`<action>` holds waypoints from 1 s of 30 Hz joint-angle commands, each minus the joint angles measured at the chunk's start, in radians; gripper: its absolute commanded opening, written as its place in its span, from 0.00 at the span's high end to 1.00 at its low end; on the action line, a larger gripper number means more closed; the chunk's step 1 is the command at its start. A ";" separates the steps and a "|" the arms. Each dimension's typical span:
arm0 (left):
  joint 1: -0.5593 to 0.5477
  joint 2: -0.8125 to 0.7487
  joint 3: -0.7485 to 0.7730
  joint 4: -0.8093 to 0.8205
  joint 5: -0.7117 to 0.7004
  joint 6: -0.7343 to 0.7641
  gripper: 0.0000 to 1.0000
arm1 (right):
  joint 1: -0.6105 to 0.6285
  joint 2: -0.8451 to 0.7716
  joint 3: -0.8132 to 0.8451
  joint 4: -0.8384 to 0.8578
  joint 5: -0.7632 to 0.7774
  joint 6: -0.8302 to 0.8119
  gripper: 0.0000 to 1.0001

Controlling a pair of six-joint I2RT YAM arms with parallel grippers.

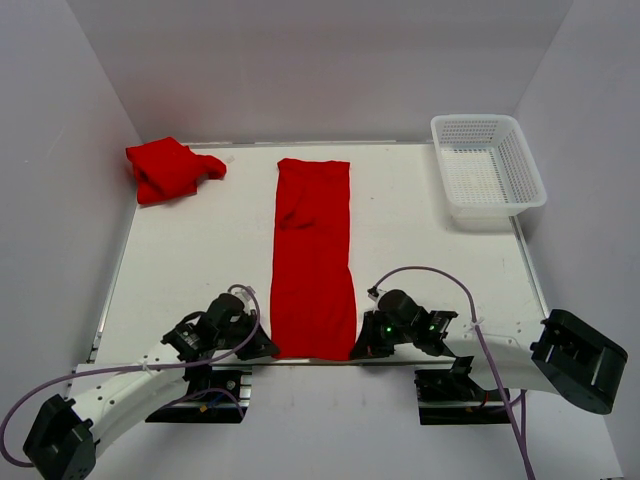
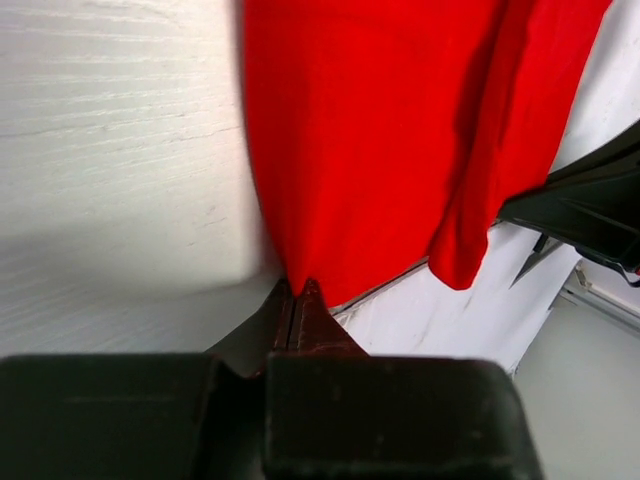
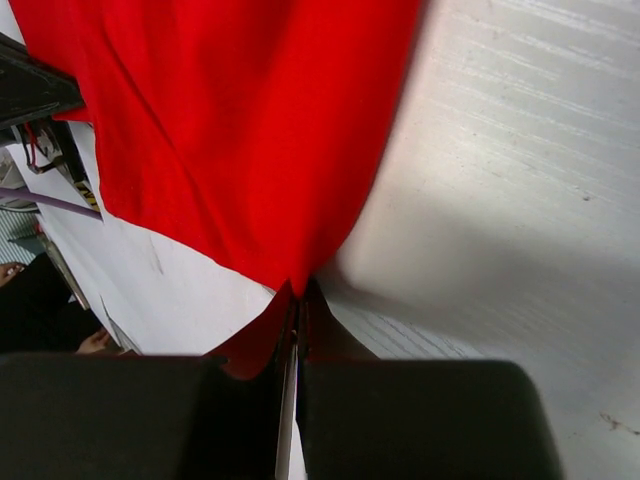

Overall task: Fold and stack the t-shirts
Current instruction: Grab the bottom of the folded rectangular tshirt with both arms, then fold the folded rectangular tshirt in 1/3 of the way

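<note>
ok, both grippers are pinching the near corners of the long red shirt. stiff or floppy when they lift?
Probably floppy: the long shirt puckers to a point at the left gripper and right gripper, so the middle should sag. Likely light, thin cloth lying flat. Its folded layers may shift apart.

This looks like a robotics lab, most likely a small test cell rather than a home or shop. A plain white bench (image 1: 200, 260) is boxed in by bare white walls (image 1: 300, 70) at its far side and both ends. Two robot arms, the left arm (image 1: 110, 388) and the right arm (image 1: 500, 352), are bolted on black mounts at the bench's near edge, and a loose purple cable (image 1: 430, 270) trails from each. The bench carries only a flat red t-shirt (image 1: 313, 270) down its middle, a crumpled red t-shirt (image 1: 165, 170) at its far left corner and a white mesh basket (image 1: 487, 165) at its far right corner.
</note>
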 commanded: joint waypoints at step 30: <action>0.043 0.438 0.674 -0.161 -0.354 0.250 1.00 | -0.160 0.060 0.590 -0.494 0.309 -0.400 1.00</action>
